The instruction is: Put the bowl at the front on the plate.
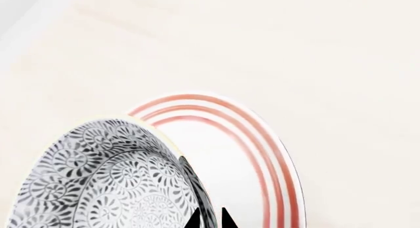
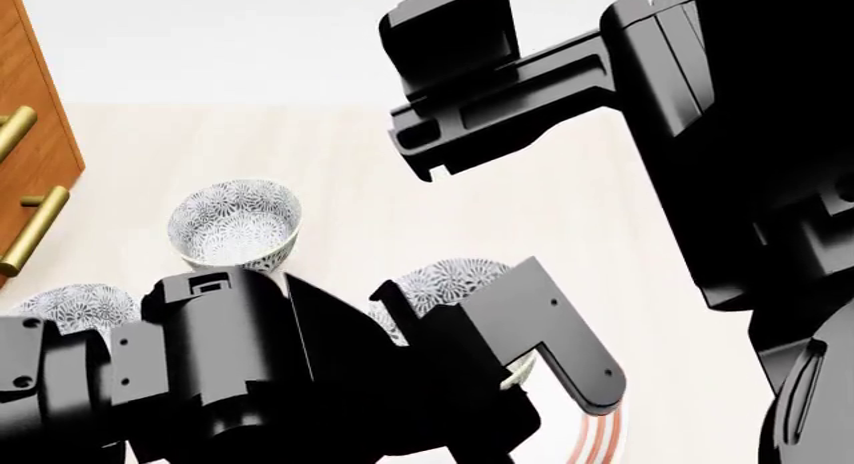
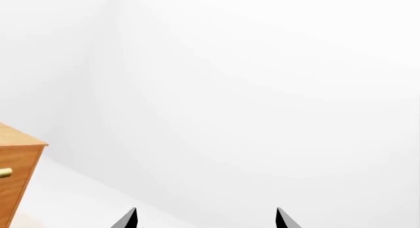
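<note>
Bowl with the grey-blue flowers sits in the left gripper, whose two dark fingertips are pinched narrow on its rim. It is right over the plate; I cannot tell whether the foot touches it. From the head view the bowl shows only partly behind the left arm, and a sliver of the red-ringed plate peeks out below. Two more patterned bowls stand on the pale table: one farther back, one off to the left, near a wooden cabinet. The right gripper is raised, fingertips wide apart, holding nothing, facing a white wall.
</note>
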`<state>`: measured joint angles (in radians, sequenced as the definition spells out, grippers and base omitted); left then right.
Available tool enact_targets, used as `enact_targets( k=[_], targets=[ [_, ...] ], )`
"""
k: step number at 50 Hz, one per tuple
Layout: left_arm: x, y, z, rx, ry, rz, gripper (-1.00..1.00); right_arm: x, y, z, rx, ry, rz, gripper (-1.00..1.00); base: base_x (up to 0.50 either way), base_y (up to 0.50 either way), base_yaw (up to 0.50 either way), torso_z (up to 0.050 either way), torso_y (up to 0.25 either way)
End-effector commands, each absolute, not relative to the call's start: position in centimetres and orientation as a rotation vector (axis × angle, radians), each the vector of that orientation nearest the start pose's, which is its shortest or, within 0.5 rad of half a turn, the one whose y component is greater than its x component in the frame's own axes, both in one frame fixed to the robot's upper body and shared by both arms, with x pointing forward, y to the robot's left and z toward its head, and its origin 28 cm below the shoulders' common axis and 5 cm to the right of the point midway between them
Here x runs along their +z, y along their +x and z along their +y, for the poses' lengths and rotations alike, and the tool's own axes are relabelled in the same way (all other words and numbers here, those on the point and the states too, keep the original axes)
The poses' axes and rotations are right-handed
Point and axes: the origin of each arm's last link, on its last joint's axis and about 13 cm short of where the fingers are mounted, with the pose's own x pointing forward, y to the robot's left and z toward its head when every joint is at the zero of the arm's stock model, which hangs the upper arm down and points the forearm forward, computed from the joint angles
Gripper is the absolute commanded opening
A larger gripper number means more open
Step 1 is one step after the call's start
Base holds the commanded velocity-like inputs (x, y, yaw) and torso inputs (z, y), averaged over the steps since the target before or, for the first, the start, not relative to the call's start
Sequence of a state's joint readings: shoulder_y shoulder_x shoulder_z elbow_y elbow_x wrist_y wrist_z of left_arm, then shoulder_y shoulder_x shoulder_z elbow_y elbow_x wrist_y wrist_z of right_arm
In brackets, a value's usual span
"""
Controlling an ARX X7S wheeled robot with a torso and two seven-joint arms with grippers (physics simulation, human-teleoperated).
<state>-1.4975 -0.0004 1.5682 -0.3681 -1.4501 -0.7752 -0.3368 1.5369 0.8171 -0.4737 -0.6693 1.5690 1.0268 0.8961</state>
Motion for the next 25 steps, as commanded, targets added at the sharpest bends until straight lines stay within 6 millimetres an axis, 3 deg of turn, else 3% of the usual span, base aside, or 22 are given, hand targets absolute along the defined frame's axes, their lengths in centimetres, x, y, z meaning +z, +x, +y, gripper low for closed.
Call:
enact_targets(
  k=[1, 25],
  targets=[
    [19.2, 30.9, 4.8, -0.795, 0.607, 0.546, -1.00, 36.0, 18.9, -11.8, 0.188, -0.339, -0.438, 1.00, 0.00, 0.00, 0.00, 0.000, 0.010],
    [18.1, 31.0, 4.9, -0.778, 0.581, 0.546, -1.00, 35.6, 19.3, -12.0, 0.193, -0.331, -0.429, 1.00, 0.00, 0.00, 0.00, 0.001, 0.000]
  ],
)
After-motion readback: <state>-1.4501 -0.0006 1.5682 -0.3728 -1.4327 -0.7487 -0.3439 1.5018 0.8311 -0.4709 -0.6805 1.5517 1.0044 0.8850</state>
